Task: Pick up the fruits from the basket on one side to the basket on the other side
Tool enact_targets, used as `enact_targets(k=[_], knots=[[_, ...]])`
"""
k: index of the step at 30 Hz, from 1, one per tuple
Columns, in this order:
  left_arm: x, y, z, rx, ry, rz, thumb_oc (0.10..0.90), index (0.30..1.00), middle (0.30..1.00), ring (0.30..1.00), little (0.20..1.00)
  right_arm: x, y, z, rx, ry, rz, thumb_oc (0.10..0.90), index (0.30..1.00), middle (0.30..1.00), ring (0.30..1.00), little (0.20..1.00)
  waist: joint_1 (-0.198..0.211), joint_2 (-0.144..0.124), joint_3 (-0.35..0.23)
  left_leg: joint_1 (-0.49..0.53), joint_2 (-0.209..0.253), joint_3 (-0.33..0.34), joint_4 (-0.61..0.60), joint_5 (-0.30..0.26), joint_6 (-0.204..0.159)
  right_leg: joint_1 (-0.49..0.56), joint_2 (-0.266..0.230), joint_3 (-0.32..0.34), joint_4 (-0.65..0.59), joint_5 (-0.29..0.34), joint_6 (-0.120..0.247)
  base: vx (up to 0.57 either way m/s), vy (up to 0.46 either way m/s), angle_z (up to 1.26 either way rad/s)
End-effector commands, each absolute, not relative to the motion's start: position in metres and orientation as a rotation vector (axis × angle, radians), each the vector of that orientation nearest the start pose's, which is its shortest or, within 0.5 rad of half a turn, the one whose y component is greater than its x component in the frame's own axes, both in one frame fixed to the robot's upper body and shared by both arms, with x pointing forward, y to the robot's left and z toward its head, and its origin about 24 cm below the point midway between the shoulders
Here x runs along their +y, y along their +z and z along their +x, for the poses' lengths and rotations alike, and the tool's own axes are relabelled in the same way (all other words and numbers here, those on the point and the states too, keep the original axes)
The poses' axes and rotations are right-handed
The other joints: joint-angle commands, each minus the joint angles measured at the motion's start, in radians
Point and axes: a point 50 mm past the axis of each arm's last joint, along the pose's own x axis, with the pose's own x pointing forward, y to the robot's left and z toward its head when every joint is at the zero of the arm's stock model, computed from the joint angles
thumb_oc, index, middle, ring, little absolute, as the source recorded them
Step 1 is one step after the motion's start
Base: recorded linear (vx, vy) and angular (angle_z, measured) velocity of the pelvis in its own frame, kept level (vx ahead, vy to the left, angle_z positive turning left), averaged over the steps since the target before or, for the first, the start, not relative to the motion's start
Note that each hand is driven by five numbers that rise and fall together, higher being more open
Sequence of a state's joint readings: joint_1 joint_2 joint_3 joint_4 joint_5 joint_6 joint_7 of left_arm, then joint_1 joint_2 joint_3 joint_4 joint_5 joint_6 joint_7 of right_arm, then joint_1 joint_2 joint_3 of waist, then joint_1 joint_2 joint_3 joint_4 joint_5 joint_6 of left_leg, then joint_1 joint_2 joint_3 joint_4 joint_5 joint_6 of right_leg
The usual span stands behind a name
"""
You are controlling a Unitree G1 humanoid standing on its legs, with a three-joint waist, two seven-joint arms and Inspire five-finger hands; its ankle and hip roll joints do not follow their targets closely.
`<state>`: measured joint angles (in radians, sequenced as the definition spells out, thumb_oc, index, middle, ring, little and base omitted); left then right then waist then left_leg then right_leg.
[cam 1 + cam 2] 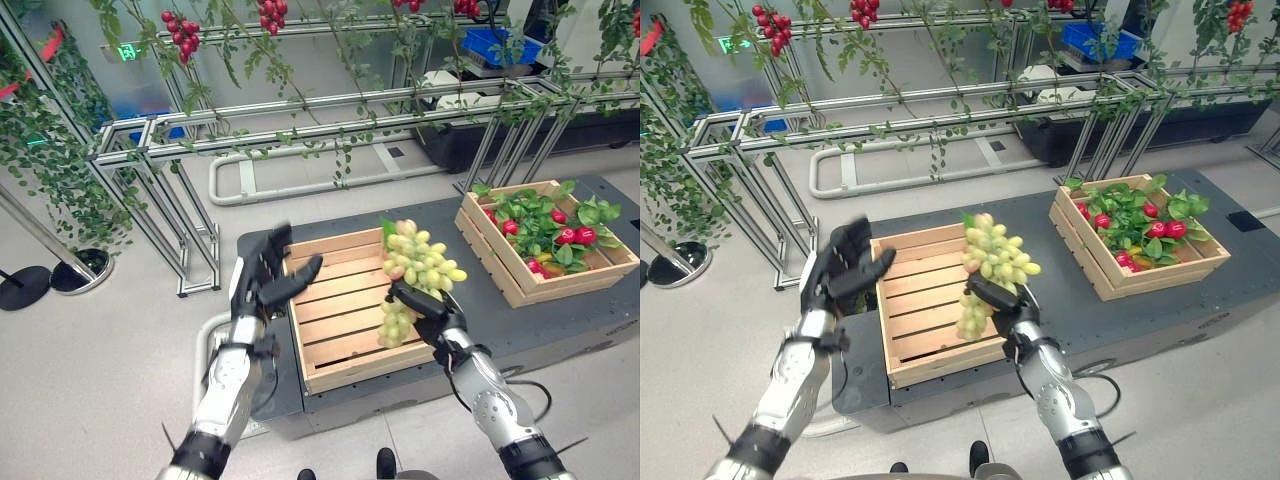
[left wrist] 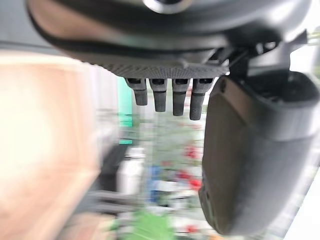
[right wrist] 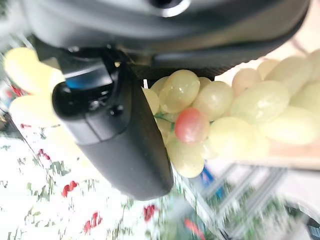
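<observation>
Platform: dark table [image 1: 560, 320] bearing two wooden crates.
Right hand [image 1: 432, 306]: clenched round grape bunch [image 1: 420, 262] above slatted crate [image 1: 340, 310].
Left hand [image 1: 262, 280]: released, fingers straight.

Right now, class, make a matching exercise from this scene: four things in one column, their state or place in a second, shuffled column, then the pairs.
Things:
1. bunch of green grapes
2. slatted wooden crate
3. second wooden crate
4. left hand

States:
A. holds red fruit and green leaves
B. open, raised beside the slatted crate's left edge
C. held in the right hand, above the slatted crate
D. nothing lying on its slats

Pairs: 1-C, 2-D, 3-A, 4-B
</observation>
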<state>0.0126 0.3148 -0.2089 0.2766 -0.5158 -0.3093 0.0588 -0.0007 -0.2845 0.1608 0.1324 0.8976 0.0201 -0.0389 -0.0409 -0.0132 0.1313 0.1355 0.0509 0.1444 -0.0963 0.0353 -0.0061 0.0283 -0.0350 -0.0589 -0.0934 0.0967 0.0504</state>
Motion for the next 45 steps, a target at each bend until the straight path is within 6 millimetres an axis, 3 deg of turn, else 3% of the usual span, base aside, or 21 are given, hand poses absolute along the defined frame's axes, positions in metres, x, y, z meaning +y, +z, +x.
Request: enact_targets(k=[1, 5, 6, 7, 8, 9, 10, 14, 17, 22, 28, 32, 33, 34, 35, 37, 38, 39, 40, 43, 45], knots=[[0.193, 0.037, 0.255, -0.148, -0.017, -0.256, 0.800, 0.900, 0.900, 0.900, 0.900, -0.190, 0.072, 0.255, -0.207, 0.038, 0.591, 0.400, 0.300, 0.300, 0.300, 0.300, -0.021, -0.014, -0.079, 0.019, 0.001, -0.018, 0.009, -0.083, 0.030, 0.081, -0.019, 0.010, 0.006, -0.070, -0.013, 0.01, -0.104, -0.03], [0.201, 0.028, 0.235, -0.115, 0.053, -0.278, 0.800, 0.900, 0.900, 0.900, 0.900, -0.202, 0.057, 0.234, -0.161, -0.028, 0.590, 0.400, 0.300, 0.300, 0.300, 0.300, -0.038, -0.021, -0.064, 0.042, 0.005, 0.014, 0.009, -0.081, 0.029, 0.072, -0.003, 0.059, 0.006, -0.062, -0.016, -0.02, -0.050, -0.13], [0.203, 0.028, 0.234, -0.123, 0.073, -0.298, 0.800, 0.900, 0.900, 0.900, 0.900, -0.206, 0.052, 0.231, -0.155, -0.046, 0.590, 0.400, 0.300, 0.300, 0.300, 0.300, -0.040, -0.030, -0.051, 0.011, -0.004, 0.008, 0.096, -0.101, 0.025, 0.067, 0.000, 0.092, 0.006, -0.049, -0.025, -0.14, 0.071, -0.26], [0.205, 0.031, 0.233, -0.174, 0.123, -0.309, 0.800, 0.900, 0.900, 0.900, 0.900, -0.207, 0.049, 0.233, -0.143, -0.022, 0.595, 0.400, 0.300, 0.300, 0.300, 0.300, -0.020, -0.044, -0.023, -0.097, -0.070, -0.129, 0.367, -0.134, 0.033, 0.061, 0.005, 0.145, 0.006, -0.028, -0.034, -0.16, 0.107, -0.17], [0.206, 0.033, 0.232, -0.187, 0.146, -0.310, 0.800, 0.900, 0.900, 0.900, 0.900, -0.205, 0.049, 0.235, -0.135, -0.004, 0.597, 0.400, 0.300, 0.300, 0.300, 0.300, -0.012, -0.042, -0.017, -0.124, -0.095, -0.184, 0.397, -0.128, 0.039, 0.058, 0.011, 0.162, 0.006, -0.021, -0.037, -0.22, 0.231, -0.36], [0.209, 0.041, 0.230, -0.242, 0.207, -0.318, 0.800, 0.900, 0.900, 0.900, 0.900, -0.198, 0.052, 0.243, -0.126, 0.047, 0.612, 0.400, 0.300, 0.300, 0.300, 0.300, 0.026, -0.032, -0.003, -0.157, -0.169, -0.358, 0.343, -0.081, 0.060, 0.049, 0.040, 0.231, 0.006, 0.001, -0.043, -0.21, 0.245, -0.92], [0.212, 0.047, 0.230, -0.274, 0.234, -0.326, 0.800, 0.900, 0.900, 0.900, 0.900, -0.192, 0.057, 0.251, -0.146, 0.077, 0.604, 0.400, 0.300, 0.300, 0.300, 0.300, 0.043, -0.026, 0.000, -0.145, -0.195, -0.425, 0.269, -0.102, 0.075, 0.029, 0.052, 0.262, 0.013, 0.006, -0.041, -0.22, 0.247, -1.36], [0.211, 0.058, 0.248, -0.294, 0.248, -0.281, 0.800, 0.900, 0.900, 0.900, 0.900, -0.185, 0.063, 0.269, -0.177, 0.033, 0.669, 0.400, 0.300, 0.300, 0.300, 0.300, 0.043, -0.012, 0.002, -0.127, -0.198, -0.403, 0.207, -0.132, 0.095, -0.041, 0.053, 0.287, 0.032, 0.024, -0.026, -0.18, 0.218, -1.91], [0.220, 0.065, 0.246, -0.343, 0.282, -0.202, 0.800, 0.900, 0.900, 0.900, 0.900, -0.178, 0.058, 0.260, -0.156, 0.054, 0.652, 0.400, 0.300, 0.300, 0.300, 0.300, 0.022, -0.004, -0.016, -0.116, -0.202, -0.388, 0.156, -0.125, 0.109, -0.081, 0.055, 0.323, 0.026, 0.043, -0.009, -0.09, 0.133, -0.70], [0.232, 0.068, 0.242, -0.370, 0.301, -0.170, 0.800, 0.900, 0.900, 0.900, 0.900, -0.190, 0.040, 0.245, -0.093, -0.017, 0.645, 0.400, 0.300, 0.300, 0.300, 0.300, -0.013, 0.000, -0.039, -0.108, -0.198, -0.348, 0.123, -0.122, 0.118, -0.101, 0.056, 0.356, 0.010, 0.062, 0.004, -0.06, 0.130, -0.34], [0.216, 0.093, 0.254, -0.479, 0.176, -0.094, 0.800, 0.900, 0.900, 0.900, 0.900, -0.200, 0.036, 0.235, -0.091, -0.078, 0.616, 0.400, 0.300, 0.300, 0.300, 0.300, -0.061, 0.001, -0.022, -0.101, -0.193, -0.268, 0.129, -0.148, 0.135, -0.154, 0.043, 0.360, 0.053, 0.070, 0.028, -0.12, 0.155, -0.09], [0.217, 0.092, 0.256, -0.468, 0.195, -0.098, 0.800, 0.900, 0.900, 0.900, 0.900, -0.202, 0.027, 0.228, -0.039, -0.048, 0.630, 0.400, 0.300, 0.300, 0.300, 0.300, -0.071, 0.002, 0.007, -0.070, -0.190, -0.214, 0.116, -0.149, 0.126, -0.167, 0.008, 0.276, 0.033, 0.115, 0.044, -0.12, 0.133, -0.57], [0.224, 0.094, 0.249, -0.476, 0.231, -0.074, 0.800, 0.900, 0.900, 0.900, 0.900, -0.197, 0.024, 0.229, -0.007, -0.002, 0.647, 0.400, 0.300, 0.300, 0.300, 0.300, -0.045, 0.009, 0.024, -0.035, -0.167, -0.142, 0.068, -0.127, 0.113, -0.184, -0.027, 0.107, 0.119, 0.142, 0.057, -0.13, 0.080, -0.90], [0.225, 0.094, 0.247, -0.475, 0.229, -0.068, 0.800, 0.900, 0.900, 0.900, 0.900, -0.196, 0.024, 0.229, -0.006, 0.000, 0.650, 0.400, 0.300, 0.300, 0.300, 0.300, -0.039, 0.010, 0.026, -0.032, -0.164, -0.130, 0.061, -0.123, 0.111, -0.188, -0.032, 0.087, 0.137, 0.144, 0.058, -0.21, 0.077, -1.51], [0.228, 0.095, 0.242, -0.479, 0.214, -0.045, 0.800, 0.900, 0.900, 0.900, 0.900, -0.191, 0.024, 0.232, -0.013, 0.010, 0.662, 0.400, 0.300, 0.300, 0.300, 0.300, -0.027, 0.025, 0.038, -0.012, -0.144, -0.105, 0.023, -0.103, 0.115, -0.191, -0.033, 0.042, 0.274, 0.098, 0.044, -0.16, 0.031, -1.63], [0.227, 0.095, 0.242, -0.469, 0.190, -0.039, 0.800, 0.900, 0.900, 0.900, 0.900, -0.188, 0.024, 0.233, -0.019, 0.004, 0.673, 0.400, 0.300, 0.300, 0.300, 0.300, -0.022, 0.032, 0.037, -0.014, -0.141, -0.108, 0.012, -0.093, 0.120, -0.192, -0.027, 0.031, 0.373, 0.050, 0.031, -0.16, 0.003, -1.17], [0.226, 0.092, 0.242, -0.458, 0.188, -0.034, 0.800, 0.900, 0.900, 0.900, 0.900, -0.180, 0.024, 0.236, -0.014, 0.014, 0.685, 0.400, 0.300, 0.300, 0.300, 0.300, -0.007, 0.039, 0.032, -0.024, -0.142, -0.109, 0.013, -0.085, 0.125, -0.176, -0.034, -0.025, 0.525, -0.041, 0.008, -0.14, -0.031, -0.53], [0.228, 0.090, 0.241, -0.451, 0.211, -0.030, 0.800, 0.900, 0.900, 0.900, 0.900, -0.175, 0.023, 0.237, -0.002, 0.040, 0.686, 0.400, 0.300, 0.300, 0.300, 0.300, 0.008, 0.038, 0.027, -0.028, -0.141, -0.101, 0.016, -0.084, 0.126, -0.149, -0.043, -0.064, 0.538, -0.080, -0.005, -0.11, -0.033, -0.44], [0.228, 0.090, 0.240, -0.450, 0.212, -0.031, 0.800, 0.900, 0.900, 0.900, 0.900, -0.174, 0.023, 0.237, -0.002, 0.041, 0.686, 0.400, 0.300, 0.300, 0.300, 0.300, 0.011, 0.039, 0.025, -0.031, -0.140, -0.099, 0.016, -0.083, 0.126, -0.148, -0.043, -0.067, 0.536, -0.081, -0.007, -0.03, -0.130, -0.40], [0.238, 0.082, 0.236, -0.432, 0.306, -0.030, 0.800, 0.900, 0.900, 0.900, 0.900, -0.157, 0.012, 0.238, 0.064, 0.124, 0.675, 0.400, 0.300, 0.300, 0.300, 0.300, 0.054, 0.013, -0.007, -0.038, -0.112, -0.018, 0.015, -0.071, 0.087, 0.053, -0.055, -0.178, 0.211, -0.135, -0.010, -0.02, -0.205, -0.64], [0.236, 0.079, 0.238, -0.411, 0.320, -0.048, 0.800, 0.900, 0.900, 0.900, 0.900, -0.155, 0.011, 0.241, 0.082, 0.128, 0.677, 0.400, 0.300, 0.300, 0.300, 0.300, 0.047, 0.006, -0.017, -0.043, -0.102, 0.003, 0.009, -0.060, 0.073, 0.069, -0.028, -0.111, 0.112, -0.114, -0.006, -0.05, -0.160, -1.01]])
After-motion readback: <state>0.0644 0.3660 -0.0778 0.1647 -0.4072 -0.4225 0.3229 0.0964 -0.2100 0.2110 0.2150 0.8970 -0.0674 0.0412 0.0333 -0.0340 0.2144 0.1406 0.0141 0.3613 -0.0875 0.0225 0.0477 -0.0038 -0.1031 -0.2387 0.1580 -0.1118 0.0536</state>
